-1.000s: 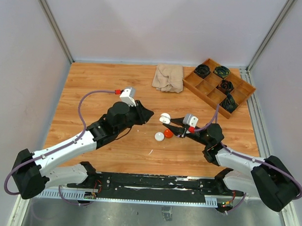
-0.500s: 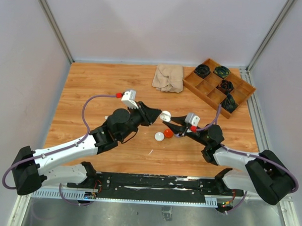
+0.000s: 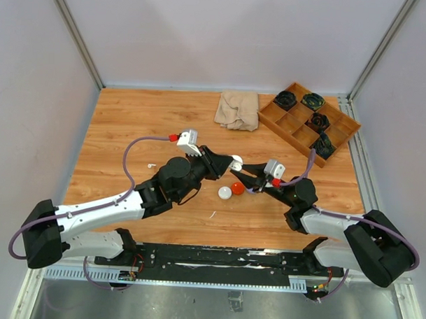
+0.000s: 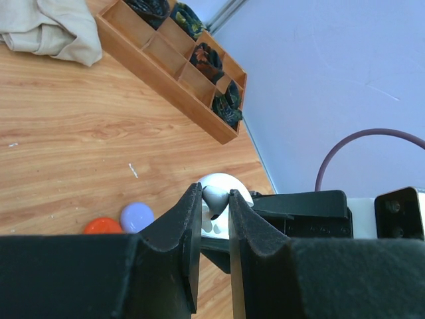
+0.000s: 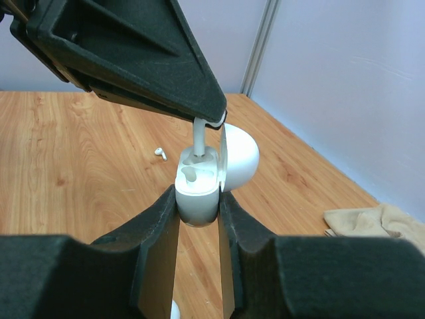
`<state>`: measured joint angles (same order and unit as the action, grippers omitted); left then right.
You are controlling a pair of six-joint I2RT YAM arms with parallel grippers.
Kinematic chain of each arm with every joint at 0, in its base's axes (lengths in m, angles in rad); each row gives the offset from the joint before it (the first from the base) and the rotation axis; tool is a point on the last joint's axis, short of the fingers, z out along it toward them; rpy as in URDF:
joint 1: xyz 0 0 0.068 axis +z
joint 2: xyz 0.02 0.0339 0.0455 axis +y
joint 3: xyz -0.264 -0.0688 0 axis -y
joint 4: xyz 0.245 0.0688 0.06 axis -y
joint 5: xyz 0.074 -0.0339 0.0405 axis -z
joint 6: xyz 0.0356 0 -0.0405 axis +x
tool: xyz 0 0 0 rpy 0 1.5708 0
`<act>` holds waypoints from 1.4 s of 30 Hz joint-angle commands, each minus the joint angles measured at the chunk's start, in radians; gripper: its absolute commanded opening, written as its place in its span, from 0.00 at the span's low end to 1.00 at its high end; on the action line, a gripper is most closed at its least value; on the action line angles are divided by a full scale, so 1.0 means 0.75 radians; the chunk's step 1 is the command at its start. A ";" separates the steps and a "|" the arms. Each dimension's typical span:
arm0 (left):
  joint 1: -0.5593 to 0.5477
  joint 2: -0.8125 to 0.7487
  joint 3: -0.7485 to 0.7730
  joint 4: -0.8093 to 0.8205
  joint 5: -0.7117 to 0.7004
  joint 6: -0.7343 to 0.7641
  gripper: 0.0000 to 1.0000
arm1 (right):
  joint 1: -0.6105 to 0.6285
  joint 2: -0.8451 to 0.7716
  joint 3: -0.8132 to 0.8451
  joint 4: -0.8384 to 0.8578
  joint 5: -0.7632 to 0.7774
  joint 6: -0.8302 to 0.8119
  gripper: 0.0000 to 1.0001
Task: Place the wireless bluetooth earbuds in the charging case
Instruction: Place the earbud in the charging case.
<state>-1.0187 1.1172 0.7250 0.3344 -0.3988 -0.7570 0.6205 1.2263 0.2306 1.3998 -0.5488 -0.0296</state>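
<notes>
small white stemmed earbud [image 5: 198, 136] pinched in near-closed left jaws, lower end inside white clamshell charging case [image 5: 196, 193] just below them | case clamped upright between right jaws (lid hinged open) | second white earbud [image 5: 160, 153] loose on wooden counter [image 5: 80, 153] beyond right jaws

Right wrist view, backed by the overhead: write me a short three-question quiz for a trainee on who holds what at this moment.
1. True or false: the charging case lies flat on the table.
2. What does the left gripper pinch? A: an earbud, stem pointing down at the case. B: the cloth. C: the red round piece.
3. Fill in: the case's lid is ____.

Key: 1 false, the right gripper holds it above the table. 2 A. 3 open.
</notes>
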 commanded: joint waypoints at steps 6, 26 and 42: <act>-0.055 0.034 -0.003 0.094 -0.109 0.001 0.14 | 0.021 0.005 -0.021 0.125 0.018 0.021 0.01; -0.103 0.029 -0.050 0.129 -0.167 0.034 0.18 | 0.021 -0.037 -0.042 0.131 0.042 0.011 0.01; -0.123 0.094 -0.030 0.137 -0.218 0.110 0.32 | 0.021 -0.042 -0.045 0.130 0.038 0.004 0.01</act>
<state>-1.0969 1.1755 0.6998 0.4263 -0.5121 -0.7029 0.6205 1.2152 0.2066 1.4242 -0.5278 -0.0242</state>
